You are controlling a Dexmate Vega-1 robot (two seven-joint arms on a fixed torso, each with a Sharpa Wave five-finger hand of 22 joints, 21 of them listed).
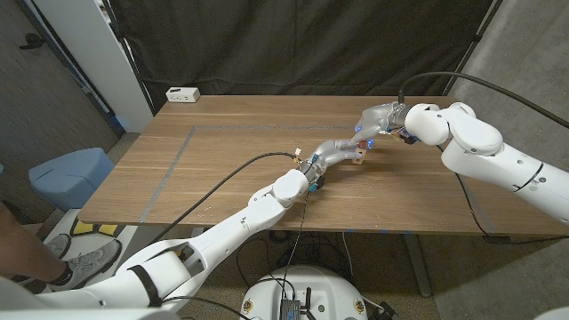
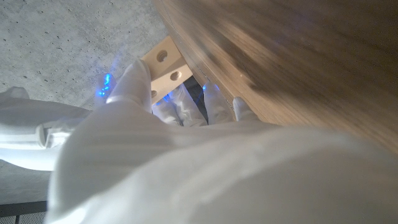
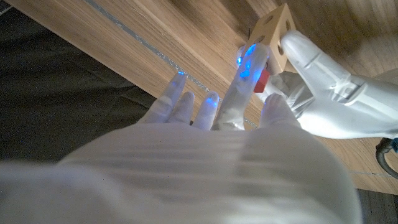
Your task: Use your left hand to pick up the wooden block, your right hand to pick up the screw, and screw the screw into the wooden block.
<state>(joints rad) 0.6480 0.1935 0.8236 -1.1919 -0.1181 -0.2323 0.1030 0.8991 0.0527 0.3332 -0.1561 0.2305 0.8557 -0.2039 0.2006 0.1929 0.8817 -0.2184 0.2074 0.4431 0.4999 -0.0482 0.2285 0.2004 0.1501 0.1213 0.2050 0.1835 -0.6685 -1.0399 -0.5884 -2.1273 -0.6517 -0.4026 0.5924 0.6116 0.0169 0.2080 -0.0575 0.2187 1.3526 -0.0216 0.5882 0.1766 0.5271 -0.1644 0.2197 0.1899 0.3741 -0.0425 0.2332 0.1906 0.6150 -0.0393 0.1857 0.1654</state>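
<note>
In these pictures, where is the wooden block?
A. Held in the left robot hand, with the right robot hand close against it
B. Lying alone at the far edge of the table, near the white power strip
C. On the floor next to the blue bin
A: in the right wrist view the left robot hand grips the wooden block, and fingers of the right robot hand reach up to it.

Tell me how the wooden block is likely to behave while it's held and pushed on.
The wooden block looks stiff: squared pale wood with drilled holes. It is small beside the left hand holding it, so probably light. With the right hand pressing at it, it might twist in the grasp.
</note>
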